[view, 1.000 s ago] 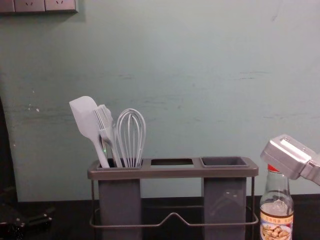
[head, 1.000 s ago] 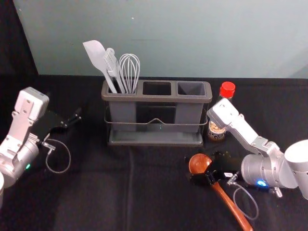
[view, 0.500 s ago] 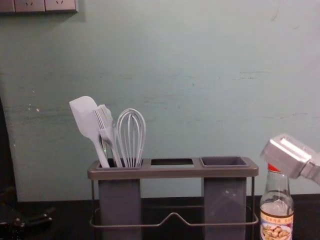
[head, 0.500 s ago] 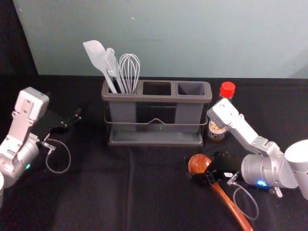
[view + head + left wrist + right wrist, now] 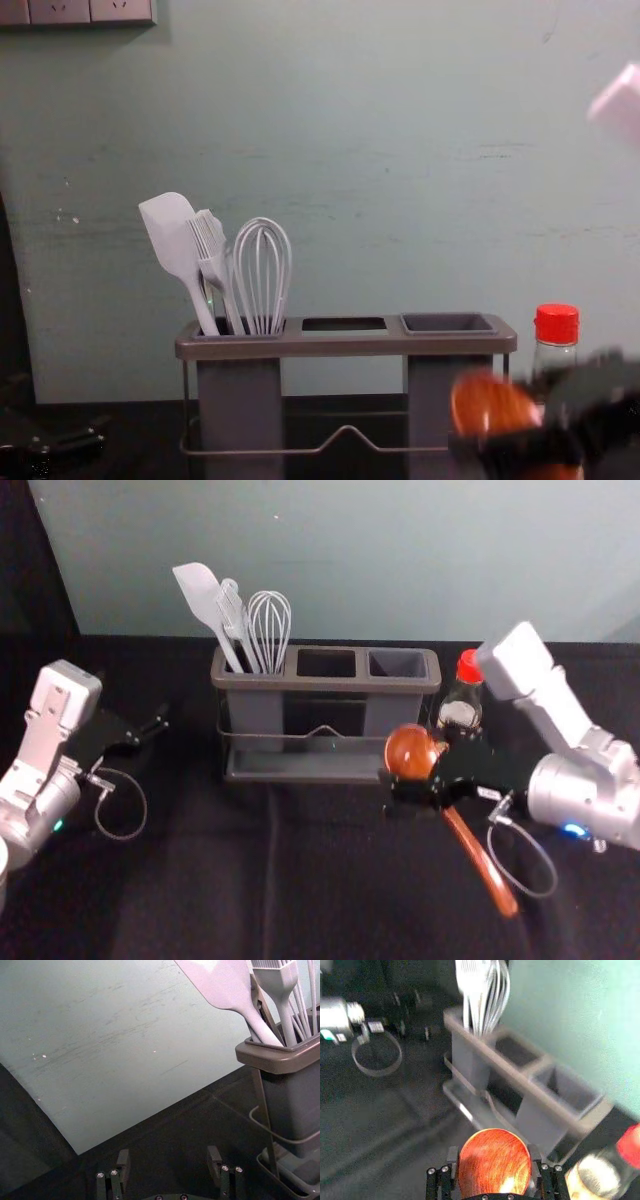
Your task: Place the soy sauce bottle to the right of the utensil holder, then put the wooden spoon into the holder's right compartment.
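The right gripper (image 5: 428,776) holds the wooden spoon (image 5: 410,751) by its bowl, in front of the holder's right end; the handle slants down toward the near right. From the right wrist view, the bowl (image 5: 495,1162) sits between the fingers of the right gripper (image 5: 493,1166). The utensil holder (image 5: 325,685) has an unoccupied right compartment (image 5: 397,664). The soy sauce bottle (image 5: 463,693) stands upright to the holder's right, behind the right gripper, partly hidden. The left gripper (image 5: 158,726) is parked at the left; in the left wrist view the left gripper (image 5: 169,1159) is open.
A spatula (image 5: 204,596), a brush (image 5: 232,615) and a whisk (image 5: 269,625) stand in the holder's left compartment. Its middle compartment (image 5: 326,663) holds nothing visible. The wall (image 5: 340,550) rises behind the black-covered table (image 5: 220,870).
The right gripper has risen and moved a little forward with the spoon, now showing low in the chest view. The arm no longer covers the bottle's red cap there. The left arm is still.
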Robot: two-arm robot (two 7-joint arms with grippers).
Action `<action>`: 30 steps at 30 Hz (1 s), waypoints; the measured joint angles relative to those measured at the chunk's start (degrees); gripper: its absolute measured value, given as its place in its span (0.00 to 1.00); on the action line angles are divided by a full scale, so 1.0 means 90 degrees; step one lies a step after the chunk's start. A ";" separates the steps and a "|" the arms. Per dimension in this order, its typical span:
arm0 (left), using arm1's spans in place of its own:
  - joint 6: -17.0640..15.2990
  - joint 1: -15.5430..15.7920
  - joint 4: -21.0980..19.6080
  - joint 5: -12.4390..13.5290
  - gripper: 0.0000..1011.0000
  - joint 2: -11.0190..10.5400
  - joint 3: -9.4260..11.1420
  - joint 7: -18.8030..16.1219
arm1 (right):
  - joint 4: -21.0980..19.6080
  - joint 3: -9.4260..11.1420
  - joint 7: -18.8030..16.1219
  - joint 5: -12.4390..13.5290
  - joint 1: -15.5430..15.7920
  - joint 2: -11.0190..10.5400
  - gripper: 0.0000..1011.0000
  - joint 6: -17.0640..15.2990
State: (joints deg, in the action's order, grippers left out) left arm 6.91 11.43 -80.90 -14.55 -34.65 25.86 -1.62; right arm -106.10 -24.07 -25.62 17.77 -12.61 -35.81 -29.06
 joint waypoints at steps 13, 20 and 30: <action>0.0000 0.0000 0.0000 0.0000 0.99 0.0000 0.0000 0.0000 | -0.0730 0.0609 0.0329 -0.0144 0.0259 0.0031 0.83 0.1663; 0.0000 0.0000 0.0000 0.0000 0.99 0.0000 0.0000 0.0000 | -0.0426 0.0653 0.0336 -0.0211 -0.0004 0.0409 0.83 0.2327; 0.0000 0.0000 0.0000 0.0000 0.99 0.0000 0.0000 0.0000 | 0.0249 0.0573 0.0547 -0.0496 -0.0577 0.1124 0.83 0.3101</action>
State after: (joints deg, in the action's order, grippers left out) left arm 6.91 11.43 -80.90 -14.55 -34.65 25.86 -1.62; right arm -103.85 -18.92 -20.70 13.30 -17.81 -25.69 -1.14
